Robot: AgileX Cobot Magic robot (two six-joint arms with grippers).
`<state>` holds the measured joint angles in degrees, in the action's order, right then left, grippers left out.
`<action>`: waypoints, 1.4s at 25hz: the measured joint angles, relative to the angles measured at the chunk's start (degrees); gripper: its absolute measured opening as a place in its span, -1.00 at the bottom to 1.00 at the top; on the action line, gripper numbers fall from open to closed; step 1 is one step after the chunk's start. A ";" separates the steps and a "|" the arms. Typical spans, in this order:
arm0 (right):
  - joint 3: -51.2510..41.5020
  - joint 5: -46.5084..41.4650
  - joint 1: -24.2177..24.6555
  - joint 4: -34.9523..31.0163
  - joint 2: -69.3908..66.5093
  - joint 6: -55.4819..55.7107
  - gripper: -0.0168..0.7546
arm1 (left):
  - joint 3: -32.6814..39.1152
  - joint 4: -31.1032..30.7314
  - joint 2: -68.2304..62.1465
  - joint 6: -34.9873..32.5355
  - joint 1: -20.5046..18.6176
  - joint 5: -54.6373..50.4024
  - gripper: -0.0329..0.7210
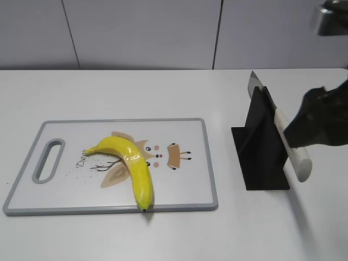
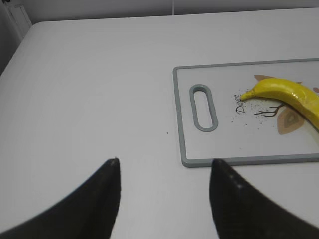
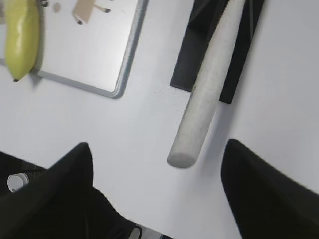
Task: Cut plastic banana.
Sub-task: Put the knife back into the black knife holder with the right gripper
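Note:
The plastic banana (image 1: 133,163) is glossy yellow and lies curved on the white cutting board (image 1: 185,130), its dark tip at the board's front edge. It also shows in the left wrist view (image 2: 289,94) and the right wrist view (image 3: 20,35). A knife with a pale handle (image 1: 291,149) rests slanted in a black stand (image 1: 261,163). My right gripper (image 1: 318,122) is open, its fingers (image 3: 158,145) on either side of the handle's end (image 3: 204,99), not touching it. My left gripper (image 2: 165,161) is open and empty over bare table, left of the board's handle end (image 2: 204,107).
The board has a grey rim, a handle slot (image 1: 49,160) on its left and a deer drawing. The knife blade (image 1: 255,84) sticks up behind the stand. A grey panelled wall runs behind the white table (image 1: 163,87).

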<state>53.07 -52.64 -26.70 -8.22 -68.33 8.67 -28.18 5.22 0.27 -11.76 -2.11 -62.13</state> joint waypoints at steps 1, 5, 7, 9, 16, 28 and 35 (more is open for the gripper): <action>0.00 -1.10 0.00 -0.51 2.81 -1.55 0.68 | 0.00 0.00 0.00 0.00 0.00 0.00 0.55; -0.29 -4.55 0.00 -0.01 13.53 -5.81 0.65 | 0.00 0.00 0.00 0.00 0.00 0.00 0.55; -1.79 -5.00 0.00 0.50 18.56 -7.97 0.63 | 0.00 0.00 0.00 0.00 0.00 0.00 0.55; -4.74 -5.20 0.00 0.69 23.44 -10.05 0.60 | 0.00 0.06 0.00 0.00 0.34 0.00 0.55; -17.90 -5.83 0.00 2.26 40.63 -11.96 0.57 | 0.00 0.18 0.00 0.00 4.79 0.00 0.55; -24.41 -7.68 0.00 0.91 60.65 -12.11 0.56 | 0.00 0.22 0.00 0.00 5.31 -0.01 0.55; -24.41 -7.68 0.11 -0.87 68.60 -12.16 0.54 | 0.00 0.37 0.00 0.00 5.31 0.01 0.55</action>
<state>28.66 -60.32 -26.59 -9.10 0.27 -3.49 -28.18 5.60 0.27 -11.76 3.20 -62.12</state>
